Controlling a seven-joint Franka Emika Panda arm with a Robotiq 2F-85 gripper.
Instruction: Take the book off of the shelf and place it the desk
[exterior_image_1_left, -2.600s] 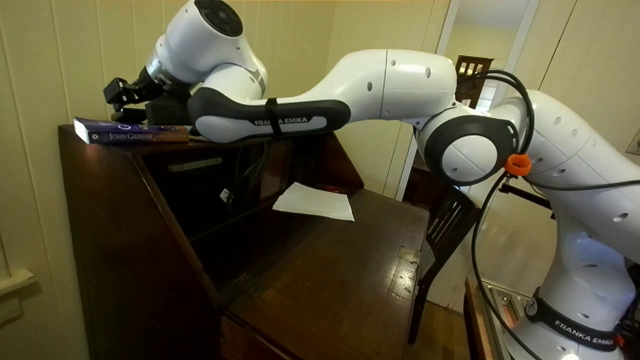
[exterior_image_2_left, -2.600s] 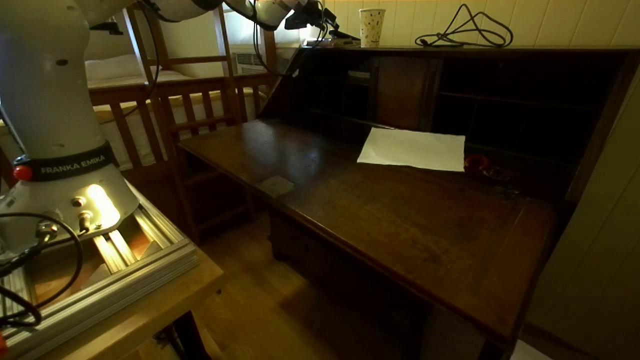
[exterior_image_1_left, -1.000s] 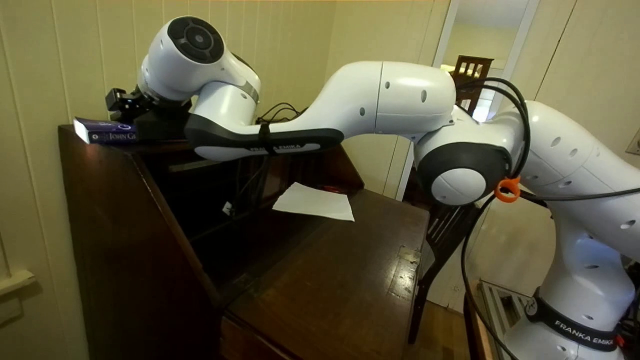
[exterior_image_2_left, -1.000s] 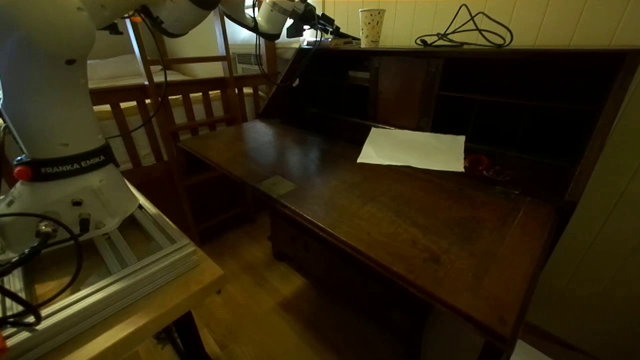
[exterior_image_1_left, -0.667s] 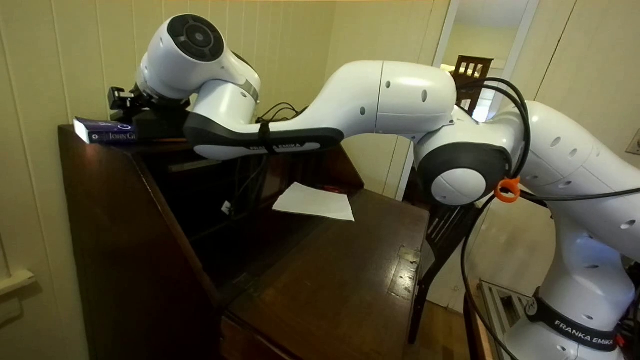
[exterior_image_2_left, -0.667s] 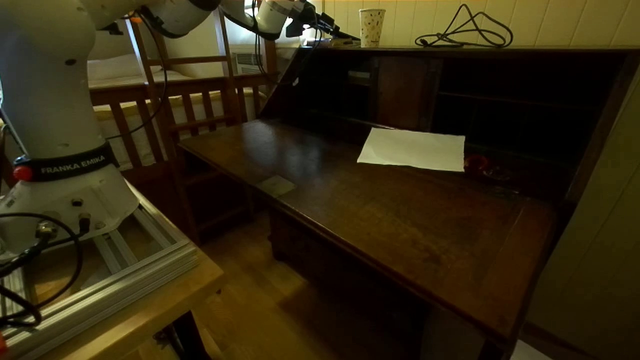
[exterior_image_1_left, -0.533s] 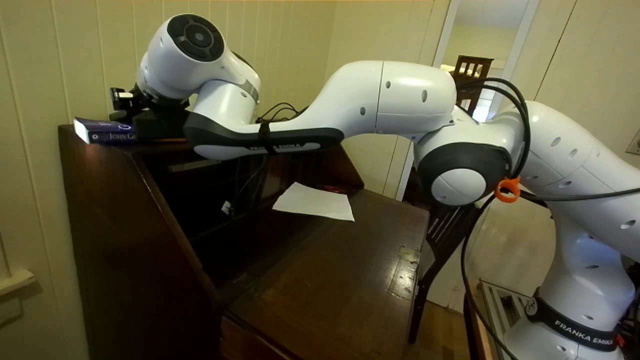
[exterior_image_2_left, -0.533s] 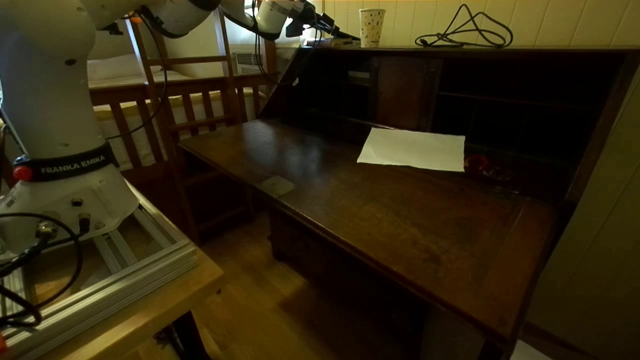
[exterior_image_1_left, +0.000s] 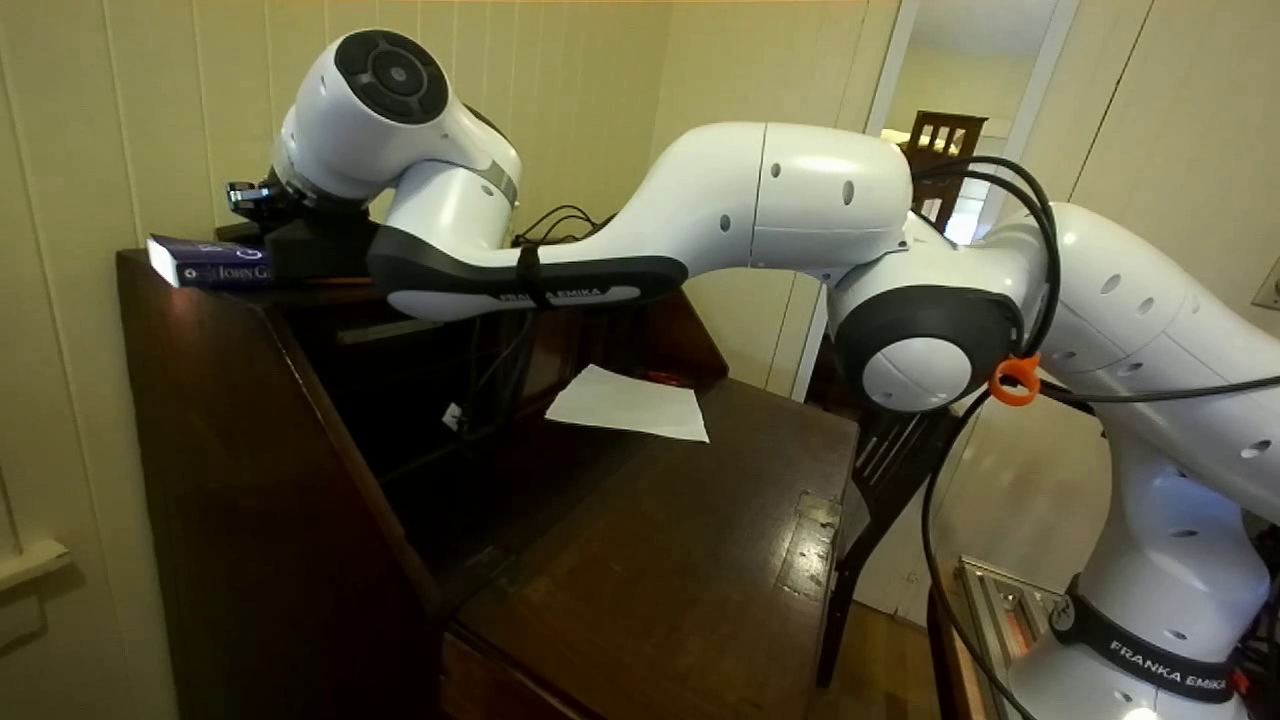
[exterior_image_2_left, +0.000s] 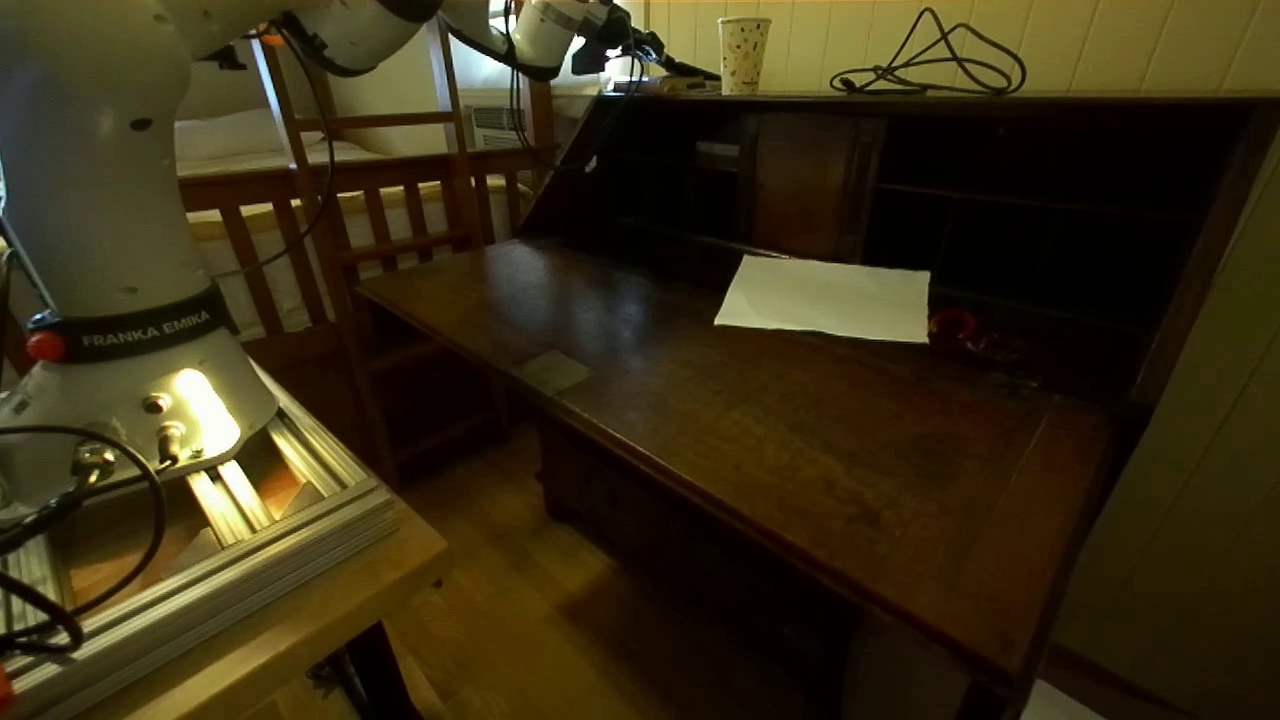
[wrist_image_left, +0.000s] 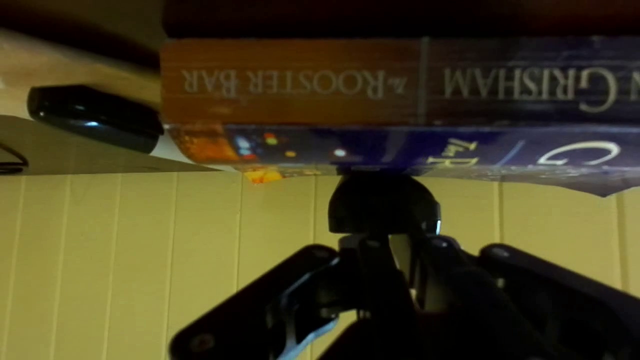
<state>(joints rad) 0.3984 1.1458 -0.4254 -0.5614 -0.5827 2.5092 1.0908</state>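
Lying flat on the shelf (exterior_image_1_left: 134, 266), the book (exterior_image_1_left: 212, 264) turns its purple and orange spine (wrist_image_left: 300, 82) towards the wrist camera. That wrist picture stands upside down. My gripper (wrist_image_left: 384, 202) points at the wall just over the book's cover, its fingertips drawn together into one dark shape. Whether the tips press on the cover or only hover there, I cannot tell. Nothing visible is held. In an exterior view the wrist hides the spine's far half. Below spreads the desk (exterior_image_2_left: 800, 420), dark brown and polished, seen in both exterior views.
A white sheet (exterior_image_2_left: 825, 298) lies on the desk, with a red item (exterior_image_2_left: 952, 325) beside it. Up on the shelf stand a speckled cup (exterior_image_2_left: 745, 55) and a looped cable (exterior_image_2_left: 930, 70). A glossy black object (wrist_image_left: 95, 117) sits by the book's end. The wall (exterior_image_1_left: 230, 120) rises close behind.
The wrist has come down and turned over the book. During the last second the fingers have drawn together while the arm stays nearly still. The book has not visibly moved.
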